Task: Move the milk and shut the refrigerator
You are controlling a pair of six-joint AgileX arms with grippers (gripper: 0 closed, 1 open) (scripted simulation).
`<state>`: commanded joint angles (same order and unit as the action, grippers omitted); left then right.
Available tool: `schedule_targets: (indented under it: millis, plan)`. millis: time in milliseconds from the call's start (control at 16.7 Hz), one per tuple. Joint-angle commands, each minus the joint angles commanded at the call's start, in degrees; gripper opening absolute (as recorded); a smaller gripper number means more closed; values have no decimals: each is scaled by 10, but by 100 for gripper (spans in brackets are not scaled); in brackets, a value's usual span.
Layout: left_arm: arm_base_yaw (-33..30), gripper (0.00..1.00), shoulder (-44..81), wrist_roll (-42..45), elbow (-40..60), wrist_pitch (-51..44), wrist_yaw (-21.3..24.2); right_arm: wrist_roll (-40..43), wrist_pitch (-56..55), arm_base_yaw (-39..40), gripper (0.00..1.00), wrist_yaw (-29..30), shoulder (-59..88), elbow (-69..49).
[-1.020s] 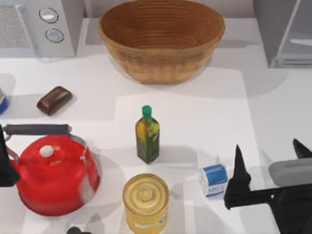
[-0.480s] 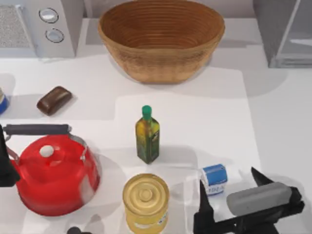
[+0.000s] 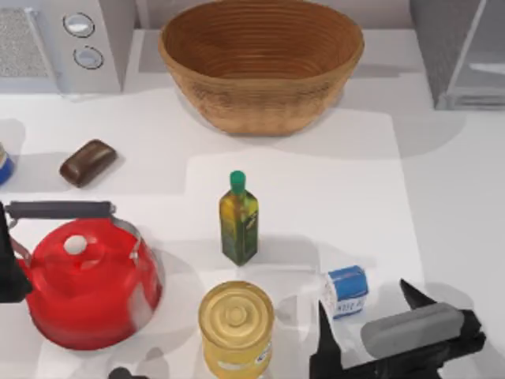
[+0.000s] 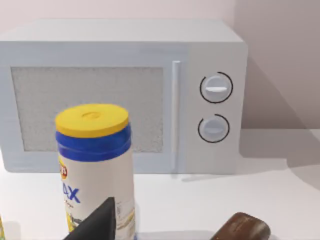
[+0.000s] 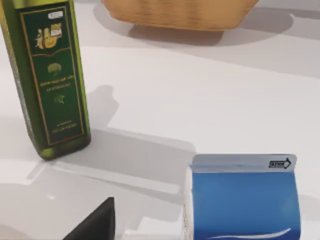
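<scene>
Milk: carton (image 3: 346, 290) standing upright on the table (image 3: 331, 181), near the front edge, right of centre; blue top and white sides, blue lettering on the side too small to read. In the right wrist view the carton (image 5: 245, 197) is showing a small black arrow mark on its folded top ridge.
Right gripper: (image 3: 371, 332) lying low just in front of the milk, fingers spread wide, one dark fingertip (image 3: 325, 328) at the carton's left front, the other finger (image 3: 414, 294) off to its right; carton sitting at the mouth of the gap, not pinched. Wrist body lying nearly level over the table's front edge.
Oil bottle: (image 3: 239, 219) green cap, standing left of the milk and apart from it; dark green label (image 5: 54, 75) with gold figures, print unreadable.
Yellow can: (image 3: 236, 328) standing at the front, left of the milk.
Refrigerator: (image 3: 461, 51) sitting at the far right corner, pale framed door panel angling outward.
Basket: (image 3: 261, 59) sitting at far centre.
Kettle: red (image 3: 87, 280), front left.
Brown bar: (image 3: 87, 162) lying left of centre.
Microwave: (image 4: 125, 95) two round knobs, far left.
Left gripper: parked at the left edge beside the kettle; one dark finger (image 4: 97, 222) showing in front of a yellow-lidded canister (image 4: 95, 165) lettered "AX" in blue; cannot tell its finger state.
</scene>
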<state>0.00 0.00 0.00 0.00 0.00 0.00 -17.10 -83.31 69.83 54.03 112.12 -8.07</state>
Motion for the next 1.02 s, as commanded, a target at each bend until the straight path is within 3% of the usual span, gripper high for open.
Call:
schedule_targets:
  millis: [540,900,1020]
  plan:
    - [0,100,0,0,0,0,0,39,-34,-81,100,-78,49,-47]
    - [0,100,0,0,0,0,0,43,-38,-85,100,-82,61,-60]
    - [0,100,0,0,0,0,0,43,-38,-85,85,-82,61,-60]
